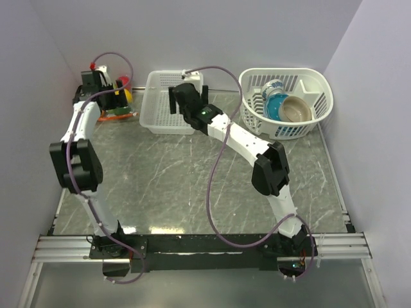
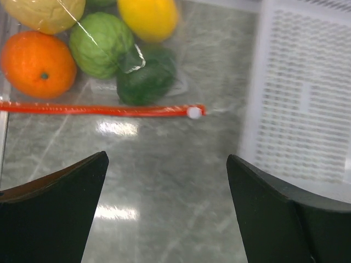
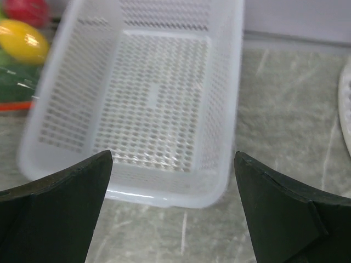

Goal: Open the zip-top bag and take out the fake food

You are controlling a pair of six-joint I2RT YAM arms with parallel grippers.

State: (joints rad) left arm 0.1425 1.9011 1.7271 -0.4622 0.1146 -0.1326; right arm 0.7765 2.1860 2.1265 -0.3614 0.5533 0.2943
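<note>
The left tool (image 2: 167,164) hovered, jaws apart, facing the zip (image 2: 98,110) of the bag (image 2: 109,94), likely to grip it. The right tool (image 3: 174,159) gaped over the basket (image 3: 226,109).

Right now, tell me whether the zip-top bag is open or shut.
The zip-top bag looks shut: its zip strip lies as one flat line, slider at the right end, fake food inside. Left end out of view.
</note>
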